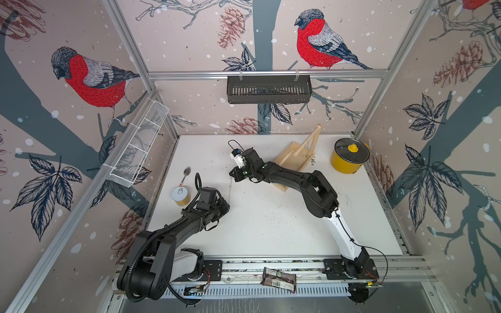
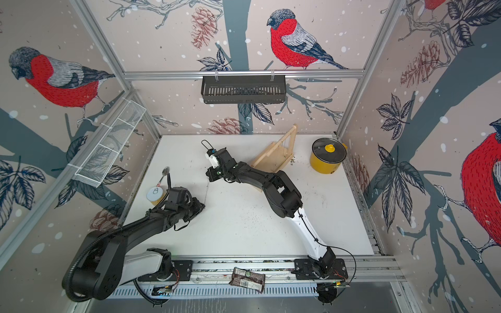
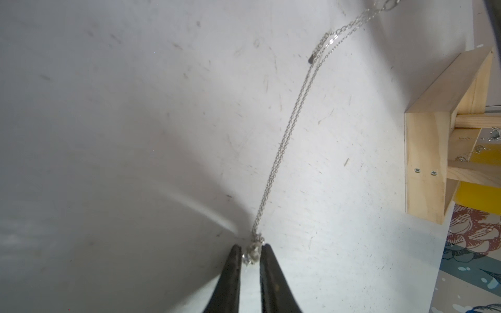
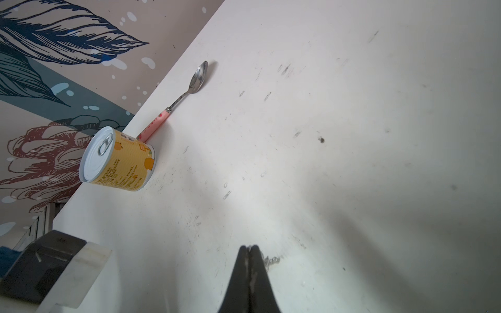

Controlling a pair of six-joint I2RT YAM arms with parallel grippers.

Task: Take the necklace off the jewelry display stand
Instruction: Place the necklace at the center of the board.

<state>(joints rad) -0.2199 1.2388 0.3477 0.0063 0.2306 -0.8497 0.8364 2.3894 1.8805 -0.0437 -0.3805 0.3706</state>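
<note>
The necklace is a thin silver chain with a clear pendant. It is off the stand and stretches between my two grippers over the white table, showing as a faint line in both top views. My left gripper holds the pendant between its narrowly parted tips. My right gripper is shut, with a bit of chain showing beside its tips. The pale wood jewelry display stand sits at the back, right of both grippers, partly hidden behind my right arm. Thin strands hang from its crossbar.
A yellow pot with a glass lid stands at the back right. A yellow can and a spoon lie by the left edge. A black basket hangs on the back wall, a white wire basket on the left wall.
</note>
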